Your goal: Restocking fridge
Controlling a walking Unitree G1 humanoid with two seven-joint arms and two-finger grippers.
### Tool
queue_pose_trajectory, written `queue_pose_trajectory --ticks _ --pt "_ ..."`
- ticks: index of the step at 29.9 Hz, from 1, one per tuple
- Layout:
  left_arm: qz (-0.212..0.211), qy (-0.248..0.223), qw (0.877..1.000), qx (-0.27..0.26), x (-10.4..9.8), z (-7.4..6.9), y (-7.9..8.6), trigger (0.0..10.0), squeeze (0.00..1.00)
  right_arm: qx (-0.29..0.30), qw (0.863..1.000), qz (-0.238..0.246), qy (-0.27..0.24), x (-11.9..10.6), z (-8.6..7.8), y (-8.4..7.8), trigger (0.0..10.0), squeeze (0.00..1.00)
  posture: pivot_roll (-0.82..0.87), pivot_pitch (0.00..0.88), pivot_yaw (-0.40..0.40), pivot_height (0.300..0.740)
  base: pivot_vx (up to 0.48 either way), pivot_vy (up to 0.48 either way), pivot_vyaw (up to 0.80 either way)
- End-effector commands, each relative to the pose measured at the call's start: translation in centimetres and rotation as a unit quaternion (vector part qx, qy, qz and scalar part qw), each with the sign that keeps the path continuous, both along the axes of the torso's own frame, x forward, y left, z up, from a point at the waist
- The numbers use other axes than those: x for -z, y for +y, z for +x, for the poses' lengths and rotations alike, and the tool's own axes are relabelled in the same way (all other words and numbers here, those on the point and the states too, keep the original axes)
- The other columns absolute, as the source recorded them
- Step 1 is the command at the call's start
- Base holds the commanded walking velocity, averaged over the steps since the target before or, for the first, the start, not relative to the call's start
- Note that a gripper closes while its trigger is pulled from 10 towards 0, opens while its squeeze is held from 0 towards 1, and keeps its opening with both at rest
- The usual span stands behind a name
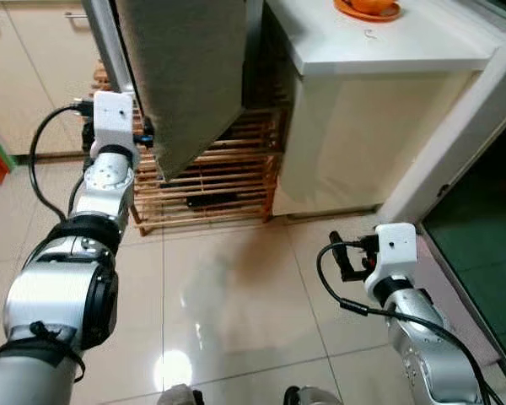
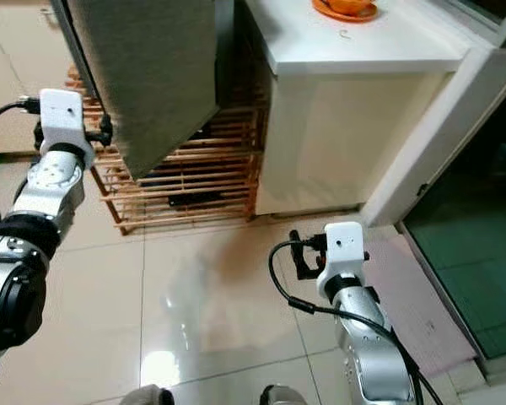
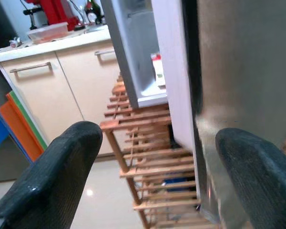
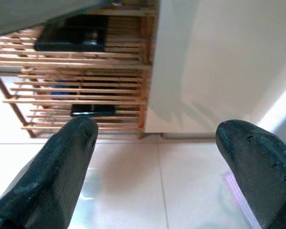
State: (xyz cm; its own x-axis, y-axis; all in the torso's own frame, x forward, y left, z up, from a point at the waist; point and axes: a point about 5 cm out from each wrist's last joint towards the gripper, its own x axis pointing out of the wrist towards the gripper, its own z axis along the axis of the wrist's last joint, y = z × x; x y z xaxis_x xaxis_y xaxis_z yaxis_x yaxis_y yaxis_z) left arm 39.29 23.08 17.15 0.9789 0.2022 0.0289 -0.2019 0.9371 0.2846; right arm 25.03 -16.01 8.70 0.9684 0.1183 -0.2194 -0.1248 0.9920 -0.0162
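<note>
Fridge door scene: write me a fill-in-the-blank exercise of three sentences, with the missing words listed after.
1. The left gripper is raised at the edge of the grey fridge door, its fingers ____.
2. Behind the door, a slatted ____ rack stands on the tiled floor.
3. On the white counter sits an ____ dish, while the right gripper hangs low over the floor.

Missing words: open; wooden; orange

A slatted wooden rack (image 1: 211, 181) stands on the glossy tiled floor (image 1: 236, 295), just beside a white counter (image 1: 379, 51) that carries an orange dish (image 1: 367, 8). Dark items lie on the rack's shelves. Cream cupboards (image 3: 52, 90) stand behind.
</note>
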Motion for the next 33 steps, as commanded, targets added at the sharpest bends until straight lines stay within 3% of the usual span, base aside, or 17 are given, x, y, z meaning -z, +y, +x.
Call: queue_pose_trajectory --ticks 1,4,7,8,9,10,13,17,22,33 --pt "0.006 0.003 0.999 0.044 1.3 -0.4 -1.4 10.0 0.0 -0.003 1.0 0.012 -0.01 -0.3 0.5 0.1 10.0 0.0 -0.08 0.082 -0.019 0.74 0.0 0.0 0.0" --pt "-0.011 0.006 0.996 0.09 4.0 -2.2 -3.1 10.0 0.0 0.006 1.0 0.022 -0.021 -0.5 1.5 0.0 10.0 0.0 -0.07 0.074 -0.01 0.74 0.0 0.0 0.0" --pt "-0.054 0.002 0.993 0.108 6.3 -5.5 -4.9 10.0 0.0 0.018 0.998 0.023 -0.058 -2.0 3.3 -0.1 10.0 0.0 -0.07 0.066 -0.005 0.74 0.0 0.0 0.0" --pt "-0.054 0.002 0.993 0.108 6.3 -5.5 -4.9 10.0 0.0 0.018 0.998 0.023 -0.058 -2.0 3.3 -0.1 10.0 0.0 -0.07 0.066 -0.005 0.74 0.0 0.0 0.0" --pt "-0.078 0.014 0.991 0.105 7.9 -7.6 -5.8 10.0 0.0 0.025 0.994 0.03 -0.106 -4.0 4.9 -0.1 10.0 0.0 -0.05 0.049 -0.007 0.74 0.0 0.0 0.0" --pt "-0.092 0.018 0.99 0.105 8.6 -8.5 -6.3 10.0 0.0 0.019 0.991 0.031 -0.131 -5.0 5.7 0.2 10.0 0.0 -0.04 0.042 -0.009 0.74 0.0 0.0 0.0" --pt "-0.104 0.035 0.988 0.112 10.0 -9.8 -7.5 10.0 0.0 -0.007 0.986 0.03 -0.164 -6.8 7.3 1.4 10.0 0.0 -0.02 0.025 -0.025 0.74 0.0 0.0 0.0" --pt "-0.114 0.021 0.987 0.113 9.5 -9.8 -8.1 10.0 0.0 -0.03 0.986 0.039 -0.161 -6.9 7.9 2.4 10.0 0.0 -0.01 0.014 -0.029 0.74 0.214 0.0 0.0" --pt "-0.12 0.007 0.987 0.109 7.4 -9.8 -8.6 10.0 0.0 -0.052 0.985 0.037 -0.158 -6.2 8.3 3.9 10.0 0.0 -0.01 0.0 -0.03 0.74 0.429 0.0 0.0" --pt "-0.133 0.006 0.985 0.109 6.9 -10.4 -9.2 10.0 0.0 -0.046 0.987 0.041 -0.145 -5.2 8.7 3.3 10.0 0.0 -0.01 0.002 -0.028 0.74 0.42 0.114 0.0"
